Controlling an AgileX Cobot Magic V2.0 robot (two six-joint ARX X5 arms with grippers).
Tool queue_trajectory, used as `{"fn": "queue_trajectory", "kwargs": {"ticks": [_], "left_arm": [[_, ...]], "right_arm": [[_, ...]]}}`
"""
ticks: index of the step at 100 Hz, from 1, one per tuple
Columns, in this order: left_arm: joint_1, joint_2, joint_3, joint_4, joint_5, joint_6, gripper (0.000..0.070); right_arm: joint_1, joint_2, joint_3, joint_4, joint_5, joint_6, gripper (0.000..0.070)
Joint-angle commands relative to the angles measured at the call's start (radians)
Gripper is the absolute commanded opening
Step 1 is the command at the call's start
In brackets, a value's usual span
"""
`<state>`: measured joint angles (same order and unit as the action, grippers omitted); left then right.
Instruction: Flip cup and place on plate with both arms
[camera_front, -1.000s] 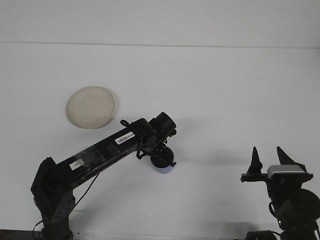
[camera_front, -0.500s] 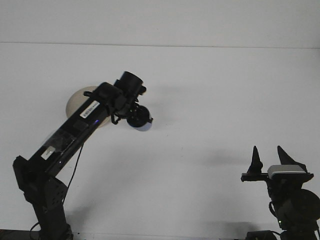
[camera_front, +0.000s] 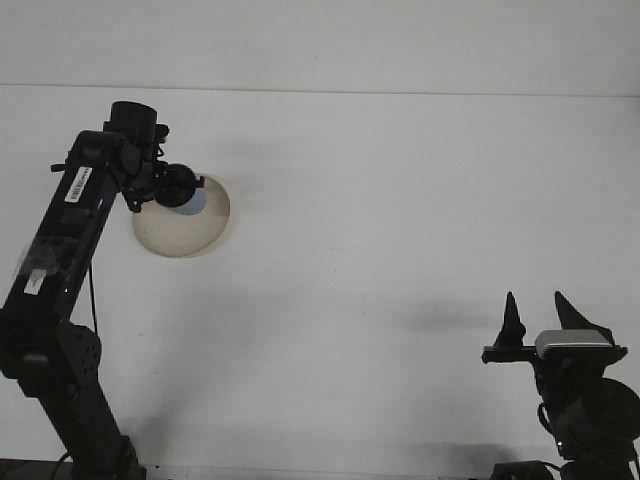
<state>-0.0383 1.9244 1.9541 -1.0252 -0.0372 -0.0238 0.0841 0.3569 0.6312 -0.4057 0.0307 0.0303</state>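
A round beige plate (camera_front: 190, 226) lies on the white table at the upper left. My left gripper (camera_front: 180, 188) hangs over the plate's upper part, shut on a small pale blue cup (camera_front: 193, 201) that shows just below the black fingers. The left arm rises steeply from the lower left corner. My right gripper (camera_front: 541, 318) stands near the lower right, fingers pointing up and open, with nothing between them.
The white table (camera_front: 400, 220) stretches across the whole view, and its far edge meets a pale wall near the top. The right arm's base sits at the bottom right corner.
The left arm swung from the table's middle up and to the left, carrying the cup over the plate. The right arm has not moved.
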Motion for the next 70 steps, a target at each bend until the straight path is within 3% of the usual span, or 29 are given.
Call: {"fn": "queue_trajectory", "kwargs": {"ticks": [1,54,60,70], "left_arm": [[0.013,0.043,0.021,0.013,-0.001,0.009,0.0012],[0.068,0.188,0.021,0.037,-0.001,0.005,0.0027],[0.071,0.188,0.021,0.044,-0.001,0.004,0.0125],[0.072,0.187,0.022,0.050,-0.001,0.000,0.0437]], "right_arm": [[0.000,0.004,0.002,0.014,0.004,-0.005,0.0463],[0.000,0.004,0.002,0.017,0.004,-0.005,0.0463],[0.000,0.004,0.002,0.018,0.004,-0.005,0.0463],[0.000,0.004,0.002,0.024,0.004,-0.005,0.0463]]}}
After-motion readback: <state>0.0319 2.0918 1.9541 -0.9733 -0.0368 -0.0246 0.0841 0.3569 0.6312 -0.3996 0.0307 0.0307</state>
